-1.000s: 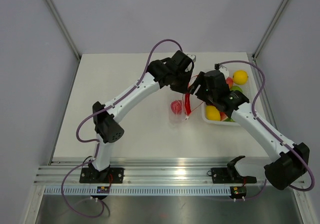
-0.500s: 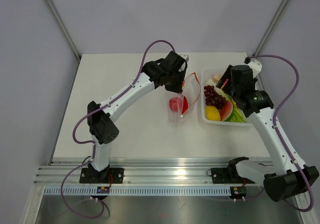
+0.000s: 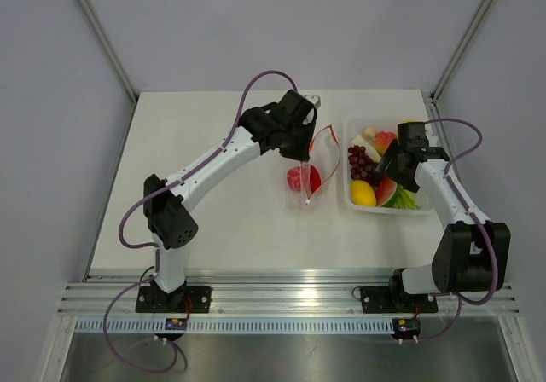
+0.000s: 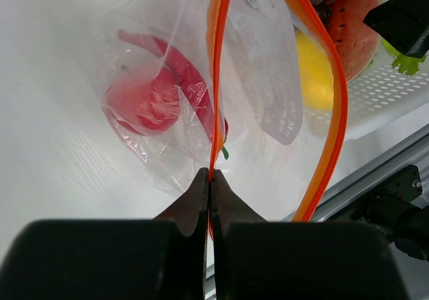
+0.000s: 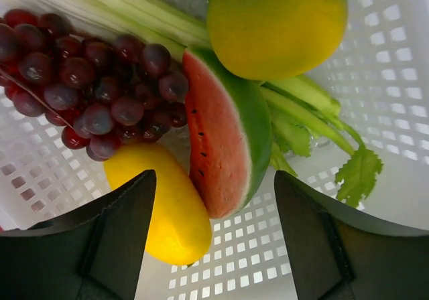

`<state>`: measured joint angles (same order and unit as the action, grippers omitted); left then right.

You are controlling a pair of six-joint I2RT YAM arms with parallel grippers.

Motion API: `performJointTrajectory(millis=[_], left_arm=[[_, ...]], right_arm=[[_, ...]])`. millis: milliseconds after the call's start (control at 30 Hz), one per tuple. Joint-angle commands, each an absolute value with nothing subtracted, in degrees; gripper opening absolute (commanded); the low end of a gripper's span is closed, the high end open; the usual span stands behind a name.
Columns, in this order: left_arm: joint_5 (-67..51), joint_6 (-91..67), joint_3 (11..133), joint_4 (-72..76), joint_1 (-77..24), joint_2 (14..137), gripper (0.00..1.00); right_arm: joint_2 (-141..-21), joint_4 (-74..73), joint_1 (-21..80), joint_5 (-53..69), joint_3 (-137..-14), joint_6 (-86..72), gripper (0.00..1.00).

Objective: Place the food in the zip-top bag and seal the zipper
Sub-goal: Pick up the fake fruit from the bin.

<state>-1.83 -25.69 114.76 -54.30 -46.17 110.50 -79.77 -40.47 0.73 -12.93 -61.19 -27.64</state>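
Note:
The clear zip-top bag point(image 3: 305, 186) lies left of the white tray, its mouth open in a loop. My left gripper point(image 3: 304, 147) is shut on one side of the red-orange zipper point(image 4: 216, 79) and holds it up; the other side point(image 4: 337, 106) bows away. Inside the bag point(image 4: 167, 119) lie a red round fruit point(image 4: 137, 100) and a red chili point(image 4: 182, 69). My right gripper point(image 5: 214, 179) is open and empty, just above a watermelon slice point(image 5: 224, 136) and a yellow lemon point(image 5: 167, 206) in the tray. Purple grapes point(image 5: 94, 79), another lemon point(image 5: 275, 25) and green celery point(image 5: 305, 109) lie beside them.
The white perforated tray point(image 3: 349, 190) stands at the right of the table, with my right gripper point(image 3: 397, 162) over it. The table's front rail point(image 3: 290, 297) runs along the near edge. Purple cables loop above both arms.
My right gripper held the red chili over the bag mouth; the chili now lies in the bag. The right arm has swung back to the tray and come down over the food, open.

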Motion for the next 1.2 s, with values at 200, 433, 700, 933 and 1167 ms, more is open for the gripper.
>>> performJointTrajectory(millis=[200,433,700,933,1167], left_arm=[[-3.0,-24.4,113.4,-51.7,-46.3,107.4,0.0],[-3.5,-24.8,113.6,-51.1,-46.3,107.8,0.0],[-3.0,-24.8,113.4,-51.4,-46.4,107.3,0.0],[-2.9,-24.7,113.1,-51.8,-46.4,106.9,0.0],[-3.0,-24.7,112.9,-51.7,-46.4,106.7,0.0]], right_arm=[[-80.7,-33.1,-3.6,-5.5,-54.8,-25.8,0.71],[-78.2,-34.3,-3.6,-2.8,-57.9,-22.0,0.69],[-80.1,-33.6,-4.4,-4.1,-54.5,-23.2,0.69],[-84.0,-29.5,-4.6,-2.6,-51.7,-24.0,0.66],[-82.6,-31.2,-4.9,-5.3,-52.6,-23.2,0.41]])
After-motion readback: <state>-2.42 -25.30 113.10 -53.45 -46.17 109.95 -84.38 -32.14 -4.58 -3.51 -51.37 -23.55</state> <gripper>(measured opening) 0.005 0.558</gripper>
